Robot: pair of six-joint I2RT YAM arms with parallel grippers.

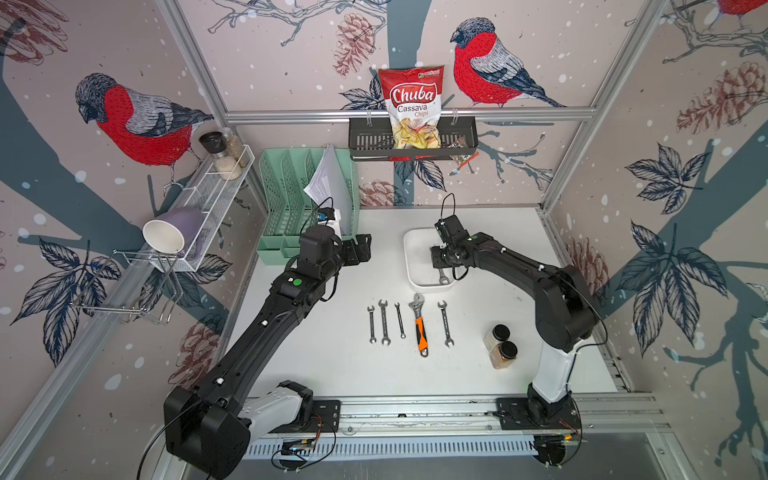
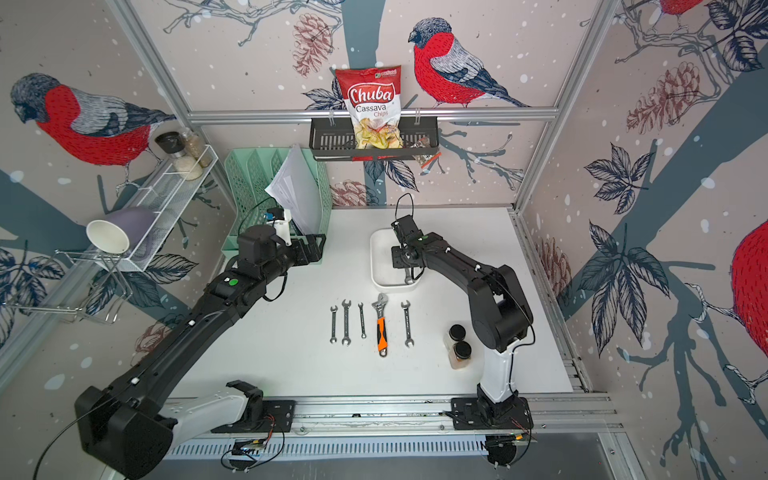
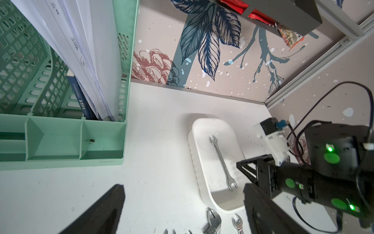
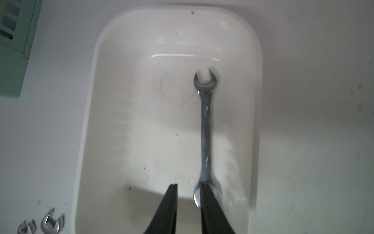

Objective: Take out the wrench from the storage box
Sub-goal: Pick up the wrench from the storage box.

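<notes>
Lying seemingly just outside jaws: wrench [image 4: 205, 131]

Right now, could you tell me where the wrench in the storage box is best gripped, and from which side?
Probably mid-shank on the wrench, from straight above, jaws across its width: it lies flat and lengthwise on the storage box floor, near one long wall, so a side approach looks blocked.

Bright, soft shadows, R wrist cam blurry
</notes>
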